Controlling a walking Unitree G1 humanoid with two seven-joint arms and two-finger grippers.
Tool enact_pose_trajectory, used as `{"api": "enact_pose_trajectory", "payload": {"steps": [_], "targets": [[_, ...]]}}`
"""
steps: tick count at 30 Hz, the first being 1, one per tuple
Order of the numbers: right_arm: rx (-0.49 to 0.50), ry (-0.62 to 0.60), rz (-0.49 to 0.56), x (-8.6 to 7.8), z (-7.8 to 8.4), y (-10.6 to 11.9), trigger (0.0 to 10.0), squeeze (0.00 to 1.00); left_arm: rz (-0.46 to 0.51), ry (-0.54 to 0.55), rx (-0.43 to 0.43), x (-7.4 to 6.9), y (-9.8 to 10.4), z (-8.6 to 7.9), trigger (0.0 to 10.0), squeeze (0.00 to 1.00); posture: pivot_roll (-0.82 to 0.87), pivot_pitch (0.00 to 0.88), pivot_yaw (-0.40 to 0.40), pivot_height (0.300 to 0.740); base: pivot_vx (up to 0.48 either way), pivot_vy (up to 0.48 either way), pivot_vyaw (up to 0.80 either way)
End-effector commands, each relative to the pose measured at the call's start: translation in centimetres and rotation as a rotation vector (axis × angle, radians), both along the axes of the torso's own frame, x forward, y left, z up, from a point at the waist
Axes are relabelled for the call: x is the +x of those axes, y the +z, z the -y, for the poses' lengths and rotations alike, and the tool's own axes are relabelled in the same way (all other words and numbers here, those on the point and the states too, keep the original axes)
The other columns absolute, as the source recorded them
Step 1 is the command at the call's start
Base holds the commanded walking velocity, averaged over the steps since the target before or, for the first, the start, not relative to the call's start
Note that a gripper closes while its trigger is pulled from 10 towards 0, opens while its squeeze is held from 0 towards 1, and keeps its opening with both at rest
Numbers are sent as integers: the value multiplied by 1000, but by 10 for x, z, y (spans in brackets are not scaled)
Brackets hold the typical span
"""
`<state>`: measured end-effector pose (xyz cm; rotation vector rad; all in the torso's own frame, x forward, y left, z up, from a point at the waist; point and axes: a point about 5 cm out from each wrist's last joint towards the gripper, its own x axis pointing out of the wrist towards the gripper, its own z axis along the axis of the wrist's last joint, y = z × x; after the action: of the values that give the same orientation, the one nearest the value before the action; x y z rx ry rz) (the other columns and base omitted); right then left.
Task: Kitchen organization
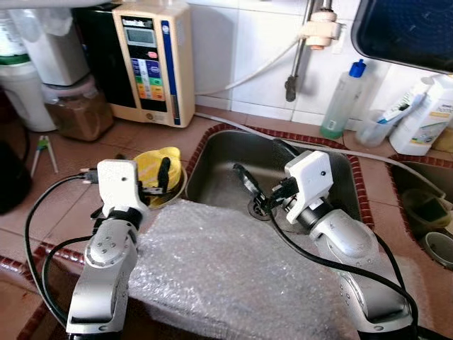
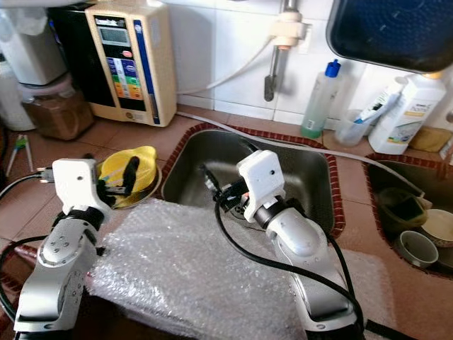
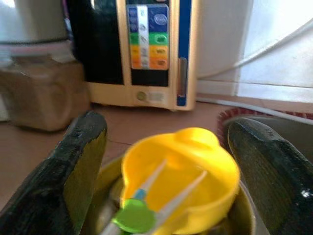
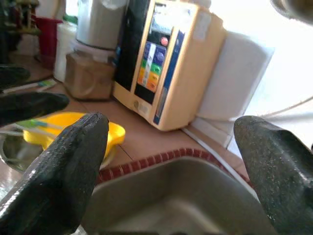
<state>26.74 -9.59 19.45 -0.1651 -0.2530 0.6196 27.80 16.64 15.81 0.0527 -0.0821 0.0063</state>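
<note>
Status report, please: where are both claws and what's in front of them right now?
Left claw open, hovering at the yellow bowl. Right claw open over the sink, holding nothing. Bubble wrap covers the counter edge under both arms.

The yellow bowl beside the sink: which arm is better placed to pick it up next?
Probably the left. The left gripper hangs open right over the yellow bowl, fingers either side of it. The right gripper is open over the sink, farther off.

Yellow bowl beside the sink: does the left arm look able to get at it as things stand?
Probably yes. The left gripper hovers open right at the yellow bowl, which sits in a metal dish, its fingers flanking it with nothing between.
</note>
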Motion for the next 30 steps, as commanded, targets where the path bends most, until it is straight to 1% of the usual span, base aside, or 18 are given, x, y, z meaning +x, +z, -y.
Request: {"api": "enact_pose_trajectory", "payload": {"steps": [1, 2, 3, 5, 6, 7, 8, 9, 11, 12, 13, 14, 15, 18, 22, 27, 30], "targets": [[5, 20, -3, -1, -1, 4, 10000, 0, 28, 38, 29, -2, 6, -3, 10000, 0, -58, 0, -8, 740, 0, 0, 0], [5, 20, -3, -1, -1, 4, 10000, 0, 28, 38, 29, -2, 6, -3, 10000, 0, -58, 0, -8, 740, 0, 0, 0], [33, 32, -22, -3, -1, 5, 10000, 0, 33, 67, 47, -4, 8, -7, 10000, 0, -59, 0, -7, 740, 0, 0, 0], [85, 80, -70, -6, -2, 7, 10000, 0, 30, 82, 56, -6, 8, -10, 10000, 0, -57, 0, -7, 740, 0, 0, 0], [82, 110, -81, -8, -3, 7, 10000, 0, 28, 87, 61, -7, 8, -12, 10000, 0, -57, 0, -7, 740, 0, 0, 0], [71, 168, -98, -12, -5, 7, 10000, 0, 25, 100, 61, -10, 8, -14, 10000, 0, -53, 0, -5, 740, 0, 0, 0], [71, 168, -98, -12, -5, 7, 10000, 0, 25, 100, 61, -10, 8, -14, 10000, 0, -53, 0, -5, 740, 0, 0, 0], [65, 193, -109, -14, -5, 6, 10000, 0, 16, 105, 69, -11, 7, -15, 10000, 0, -52, 0, -4, 740, 0, 0, 0], [51, 240, -131, -17, -6, 4, 10000, 0, -12, 115, 69, -13, 4, -18, 10000, 0, -48, 0, -4, 740, 0, 0, 0], [42, 260, -140, -19, -6, 3, 10000, 0, -34, 120, 84, -14, 1, -20, 10000, 0, -48, 0, -3, 740, 0, 0, 0], [34, 281, -147, -20, -7, 3, 10000, 0, -105, 132, 103, -15, -10, -24, 10000, 0, -47, 0, -4, 740, 0, 0, 0], [37, 284, -154, -21, -6, 2, 10000, 0, -168, 131, 58, -16, -21, -25, 10000, 0, -47, 0, -5, 740, 0, 0, 0], [38, 284, -156, -21, -6, 2, 10000, 0, -179, 132, 43, -16, -23, -25, 10000, 0, -47, 0, -5, 740, 0, 0, 0], [38, 294, -172, -22, -6, 0, 10000, 0, -161, 99, 15, -12, -22, -21, 10000, 0, -52, 0, -5, 740, 0, 0, 0], [31, 280, -172, -22, -4, -2, 10000, 0, -178, 90, 6, -10, -23, -19, 10000, 0, -57, 0, -3, 740, 0, 0, 0], [26, 250, -164, -21, -2, -3, 10000, 0, -164, 77, -10, -7, -19, -16, 10000, 0, -58, 0, 2, 740, 0, 0, 690], [47, 221, -172, -19, -1, -4, 10000, 0, -162, 76, -9, -7, -19, -16, 10000, 0, -58, 0, 3, 740, 0, 0, 0]]}}
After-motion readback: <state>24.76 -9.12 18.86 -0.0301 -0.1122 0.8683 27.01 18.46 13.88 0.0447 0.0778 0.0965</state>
